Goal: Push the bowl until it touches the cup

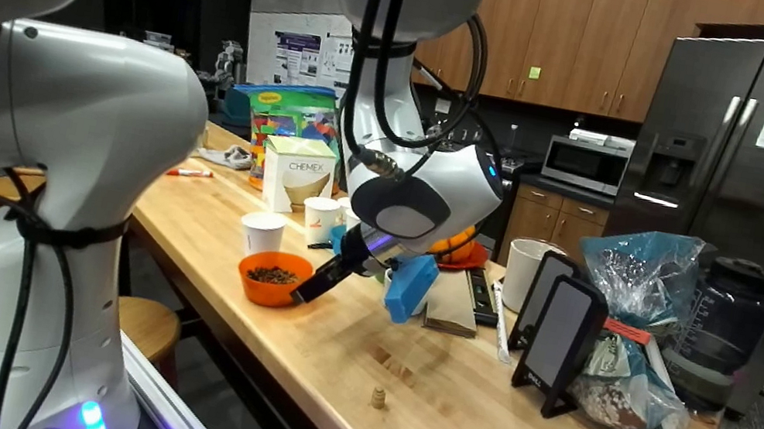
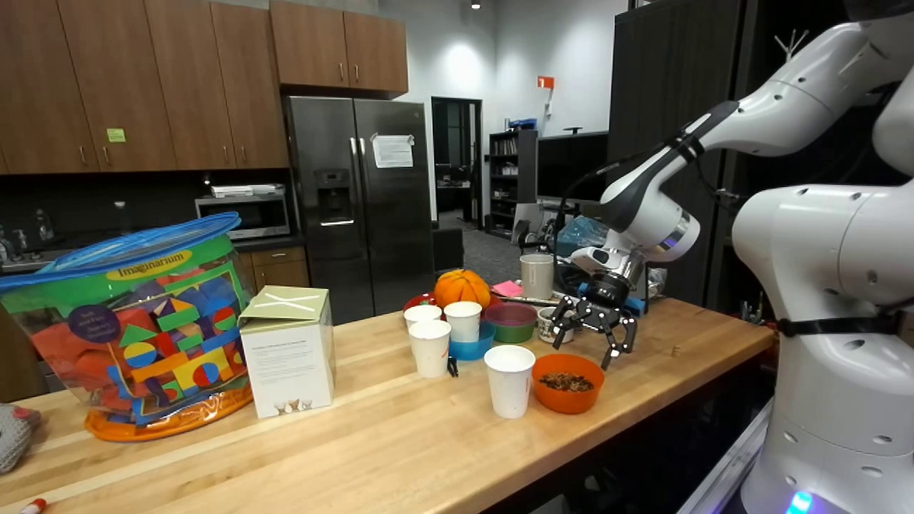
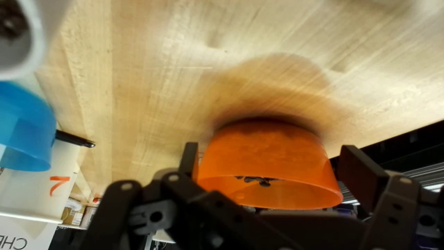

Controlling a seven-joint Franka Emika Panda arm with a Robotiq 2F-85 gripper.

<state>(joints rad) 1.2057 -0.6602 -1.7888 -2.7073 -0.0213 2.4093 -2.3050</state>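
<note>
Your tool (image 2: 582, 355) is spread wide and grips nothing; in the wrist view its fingers flank the bowl (image 3: 267, 152), though you can't tell whether they touch it. The bowl rests upright on the surface (image 2: 357, 457), with your tool on one side of it and the cup (image 2: 510, 389) just beside its opposite side, contact there unclear. Your push probably needs to run from tool through bowl, straight at the cup.
</note>
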